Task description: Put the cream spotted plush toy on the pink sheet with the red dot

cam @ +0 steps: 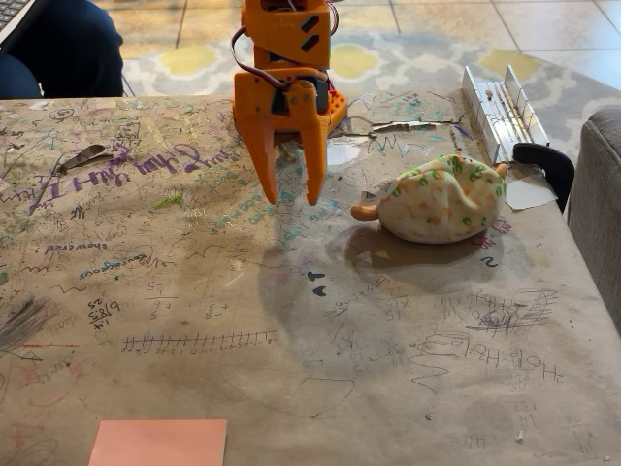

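The cream spotted plush toy (444, 199) lies on its side on the scribbled tabletop at right of centre, orange stubs showing at its left and right ends. The orange gripper (292, 197) hangs at the back centre with its two fingers pointing down, open, nothing between them. It stands to the left of the plush, clearly apart from it. The pink sheet (159, 442) lies flat at the front left, cut off by the bottom edge of the fixed view; no red dot shows on its visible part.
A metal hinge-like rail (501, 109) lies at the back right with a black clamp (545, 161) beside it. The table's right edge (582, 262) runs near a grey sofa arm. A tear in the paper covering shows at back left. A seated person's leg (58, 49) shows beyond the table.
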`<state>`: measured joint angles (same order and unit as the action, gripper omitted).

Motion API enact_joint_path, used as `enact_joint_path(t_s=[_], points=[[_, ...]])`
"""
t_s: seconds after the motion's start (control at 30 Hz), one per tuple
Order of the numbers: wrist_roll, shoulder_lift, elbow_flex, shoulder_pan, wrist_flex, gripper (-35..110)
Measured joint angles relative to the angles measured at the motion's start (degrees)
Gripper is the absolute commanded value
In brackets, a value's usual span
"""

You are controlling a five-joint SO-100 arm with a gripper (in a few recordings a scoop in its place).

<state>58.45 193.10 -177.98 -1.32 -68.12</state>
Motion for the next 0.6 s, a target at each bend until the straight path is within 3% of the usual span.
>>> enact_joint_path(t_s=[0.3,0.43,0.6], points=[[-24.43,-13.8,36.21,22.76,-17.05,38],[-33.84,-28.83,40.61,30.76,-15.21,42],[-36.91,-47.72,37.79,30.76,-8.0,53]])
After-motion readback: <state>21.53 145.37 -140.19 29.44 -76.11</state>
